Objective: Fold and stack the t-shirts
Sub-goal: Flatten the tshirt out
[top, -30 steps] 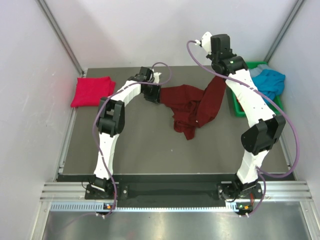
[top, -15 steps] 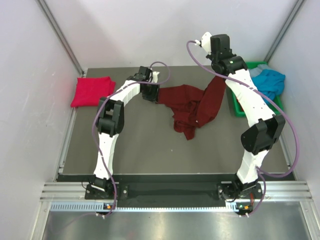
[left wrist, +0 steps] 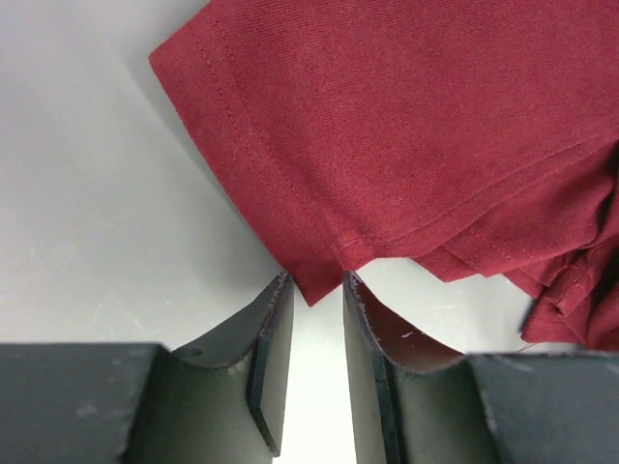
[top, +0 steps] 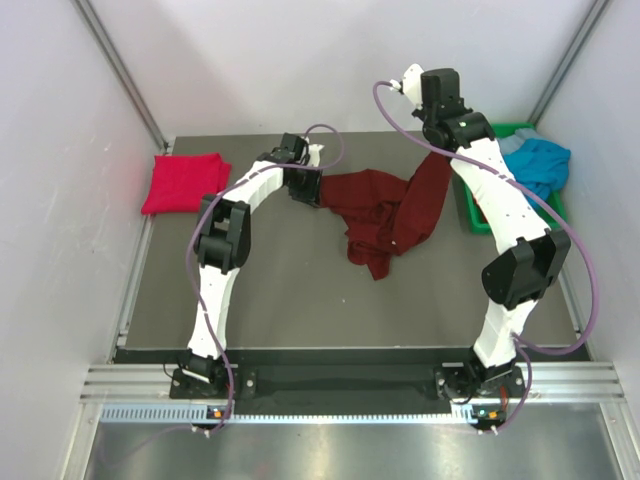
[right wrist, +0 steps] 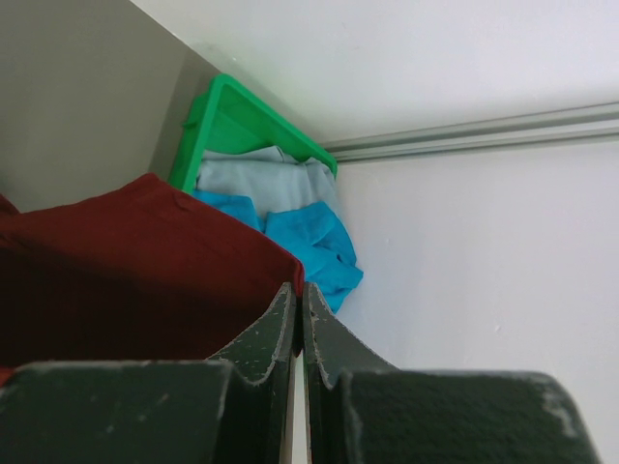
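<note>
"Word on the maroon shirt [top: 375, 215]?" asked the first.

"It lay crumpled in the middle of the bench [top: 280, 290]," said the second. "One end of it hung from the right gripper [top: 437, 150], which was raised above the far side."

"How did that gripper stand?"

"Its fingers [right wrist: 271, 338] were pressed together, pinching a fold of the cloth."

"And the left gripper [top: 308, 188]?"

"It was low at the shirt's left edge. Its fingers [left wrist: 266, 338] were narrowly spread, and a hemmed corner sat right at the tips. Whether they touched it, she could not tell."

"The other two?"

"The red shirt [top: 183, 183] sat folded at the bench's far left corner, well apart. The teal shirt [top: 538, 162] lay heaped in the bin [top: 512, 128] at the far right, spilling over its rim."
</note>
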You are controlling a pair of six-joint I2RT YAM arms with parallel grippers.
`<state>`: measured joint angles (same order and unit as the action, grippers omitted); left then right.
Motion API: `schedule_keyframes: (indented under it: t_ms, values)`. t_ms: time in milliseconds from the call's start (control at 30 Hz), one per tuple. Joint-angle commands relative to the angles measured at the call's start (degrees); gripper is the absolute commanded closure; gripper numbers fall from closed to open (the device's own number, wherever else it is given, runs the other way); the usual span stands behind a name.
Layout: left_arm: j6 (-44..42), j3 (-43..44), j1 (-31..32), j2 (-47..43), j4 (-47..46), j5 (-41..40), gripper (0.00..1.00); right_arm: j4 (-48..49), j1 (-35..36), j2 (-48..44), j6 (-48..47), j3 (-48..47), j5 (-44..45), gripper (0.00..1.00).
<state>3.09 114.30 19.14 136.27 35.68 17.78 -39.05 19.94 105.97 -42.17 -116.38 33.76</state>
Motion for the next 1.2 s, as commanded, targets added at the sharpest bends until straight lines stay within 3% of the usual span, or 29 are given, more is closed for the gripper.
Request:
schedule_keyframes:
  t_ms: [0,67,100,133,300,767,1167]
  values:
    - [-0.3,1.8,0.1,0.8,-0.3,1.1,0.75,1.3,-0.4,0.2,0.8,-3.2,0.6,1.00]
    - [-0.7,1.9,0.1,0.8,-0.2,0.7,0.84,1.3,-0.4,0.2,1.0,-3.2,0.5,1.00]
    - [-0.7,2.0,0.1,0.8,-0.2,0.5,0.98,1.4,-0.4,0.2,1.0,-3.3,0.5,1.00]
    - [-1.1,2.0,0.1,0.3,-0.2,0.3,1.00,1.3,-0.4,0.2,1.0,-3.3,0.4,1.00]
    - [-1.9,2.0,-0.3,-2.8,-0.3,-3.4,1.00,2.0,-0.7,-0.2,0.9,-3.3,0.7,1.00]
    - [-7.7,7.3,-4.5,-23.1,-0.9,-10.1,1.00,3.2,-2.7,-3.6,2.2,-6.3,0.6,1.00]
    - [-9.9,0.2,-4.6,-47.7,2.0,-10.9,1.00,-1.2,-2.2,-23.4,8.1,-1.8,-2.9,1.00]
